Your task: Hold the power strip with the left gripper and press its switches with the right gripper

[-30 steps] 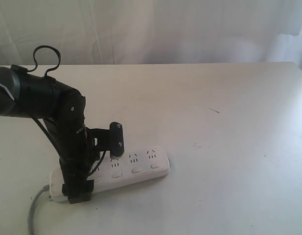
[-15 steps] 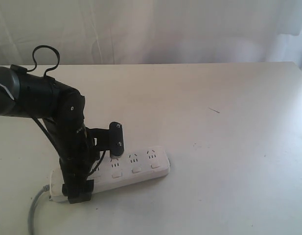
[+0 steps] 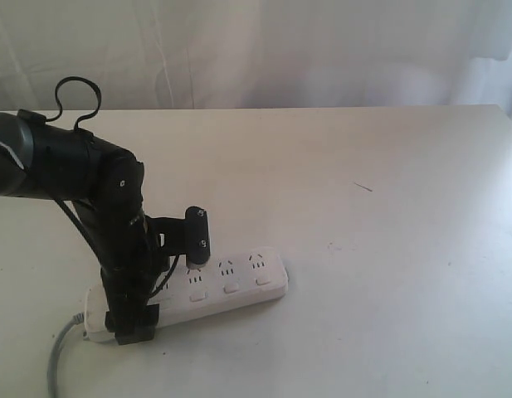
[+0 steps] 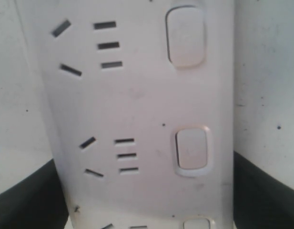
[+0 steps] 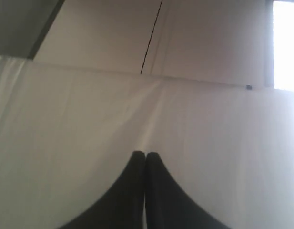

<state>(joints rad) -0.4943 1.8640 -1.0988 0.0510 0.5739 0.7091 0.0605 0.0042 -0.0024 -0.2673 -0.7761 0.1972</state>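
Exterior view: the left gripper (image 3: 164, 290) is pinching the sides of the long white power strip (image 3: 239, 286). The right gripper (image 5: 146, 164) is sitting pressed together.

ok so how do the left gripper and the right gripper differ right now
The left gripper clamps the power strip, a finger on each long edge; the right gripper is shut on nothing. The left gripper is down at the table; the right gripper faces a white curtain, outside the exterior view. Both have black fingers.
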